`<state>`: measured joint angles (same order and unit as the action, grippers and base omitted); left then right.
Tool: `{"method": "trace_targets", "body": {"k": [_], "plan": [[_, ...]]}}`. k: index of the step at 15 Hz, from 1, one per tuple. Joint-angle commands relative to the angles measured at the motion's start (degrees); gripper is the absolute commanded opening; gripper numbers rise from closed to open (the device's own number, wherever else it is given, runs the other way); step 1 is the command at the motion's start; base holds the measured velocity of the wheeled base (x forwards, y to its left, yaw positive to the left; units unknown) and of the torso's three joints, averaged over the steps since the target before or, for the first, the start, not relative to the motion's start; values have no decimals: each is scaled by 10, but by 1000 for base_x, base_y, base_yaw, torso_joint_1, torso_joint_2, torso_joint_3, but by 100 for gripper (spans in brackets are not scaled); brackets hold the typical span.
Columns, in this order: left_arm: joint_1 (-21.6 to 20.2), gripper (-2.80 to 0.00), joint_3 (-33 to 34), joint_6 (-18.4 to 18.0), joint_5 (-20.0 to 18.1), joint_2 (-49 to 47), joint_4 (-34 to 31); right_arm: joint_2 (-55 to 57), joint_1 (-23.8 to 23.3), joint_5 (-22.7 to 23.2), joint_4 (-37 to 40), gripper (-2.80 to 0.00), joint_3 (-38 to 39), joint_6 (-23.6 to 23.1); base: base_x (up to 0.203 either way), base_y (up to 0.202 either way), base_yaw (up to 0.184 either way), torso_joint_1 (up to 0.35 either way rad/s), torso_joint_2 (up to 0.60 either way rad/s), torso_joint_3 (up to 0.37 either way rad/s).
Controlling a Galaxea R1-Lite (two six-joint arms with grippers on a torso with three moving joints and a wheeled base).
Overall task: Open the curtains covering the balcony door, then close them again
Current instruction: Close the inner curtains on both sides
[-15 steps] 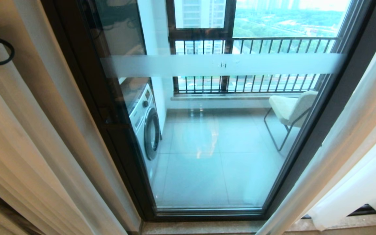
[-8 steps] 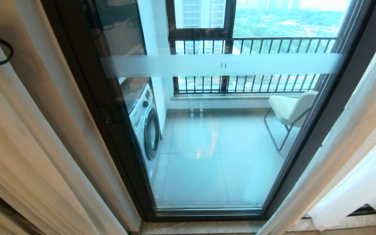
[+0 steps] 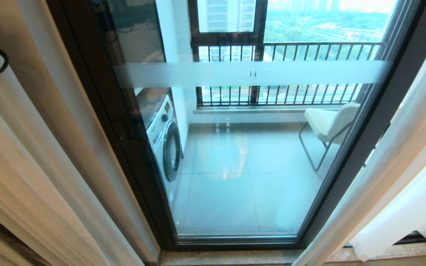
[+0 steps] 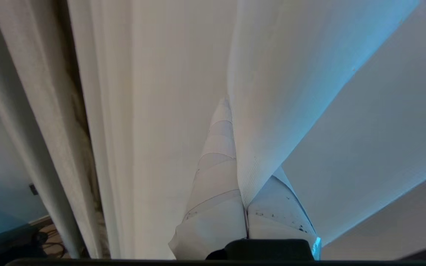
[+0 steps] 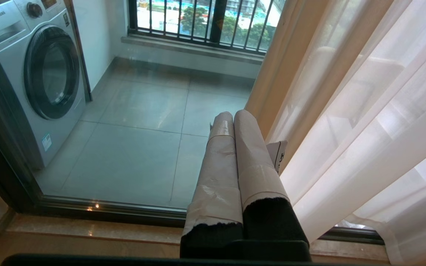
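Balcony door (image 3: 250, 147) uncovered — left gripper (image 4: 240, 207) pinches curtains (image 4: 272, 111).

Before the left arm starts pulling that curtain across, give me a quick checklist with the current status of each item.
1. Left gripper shut on the curtains: ok, a fold is pinched between its fingers.
2. Right gripper shut and holding nothing: ok; it hangs low before the balcony door.
3. Door glass uncovered, curtains drawn to both sides: ok.
4. Only sheer fabric in the grip, not the beige drapes: ok.
5. Curtain free along its top track: cannot tell, out of view.
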<state>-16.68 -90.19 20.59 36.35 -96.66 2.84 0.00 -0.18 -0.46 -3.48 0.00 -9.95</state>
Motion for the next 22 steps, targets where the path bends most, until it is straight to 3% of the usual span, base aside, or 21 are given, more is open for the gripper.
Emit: {"method": "trace_targets", "body": {"k": [1,12,17,22], "plan": [[1,-280,18,2,2,34,1,0,0,0,0,-280,0,-1,0,0,0,0,0,0],[17,-280,54,2,-4,102,0,0,0,0,0,-280,0,-1,0,0,0,0,0,0],[43,-280,51,-5,-108,108,-1,0,0,0,0,-280,0,-1,0,0,0,0,0,0],[104,-280,3,-6,-133,85,-1,0,0,0,0,-280,0,-1,0,0,0,0,0,0]]}}
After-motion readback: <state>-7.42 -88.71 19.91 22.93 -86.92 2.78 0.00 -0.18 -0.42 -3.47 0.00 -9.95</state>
